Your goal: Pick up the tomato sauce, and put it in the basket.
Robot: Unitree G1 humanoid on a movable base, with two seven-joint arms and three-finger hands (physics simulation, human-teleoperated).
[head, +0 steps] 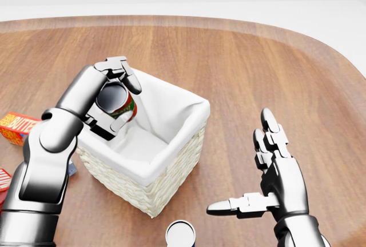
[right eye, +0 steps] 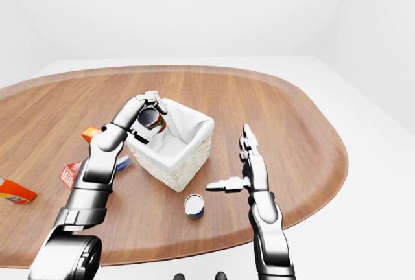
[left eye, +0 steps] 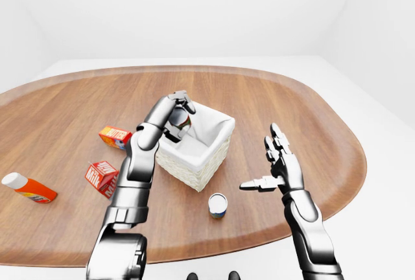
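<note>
The tomato sauce can [head: 122,105], with a red label and dark top, is tilted over the upper-left corner of the basket in the head view. My left hand [head: 113,99] is shut on it, fingers over its top and thumb beneath. The basket [head: 190,134] is wicker with a white cloth lining, and its inside shows only the lining. Over the wooden table [head: 257,58] at the lower right, well clear of the basket, my right hand [head: 260,170] is open with spread fingers and holds nothing.
A blue and white can [left eye: 218,205] stands just below the basket. In the left-eye view, left of the basket lie an orange box [left eye: 115,137], a red carton [left eye: 102,175] and an orange bottle with a white cap [left eye: 29,188]. The table's edge curves round at right.
</note>
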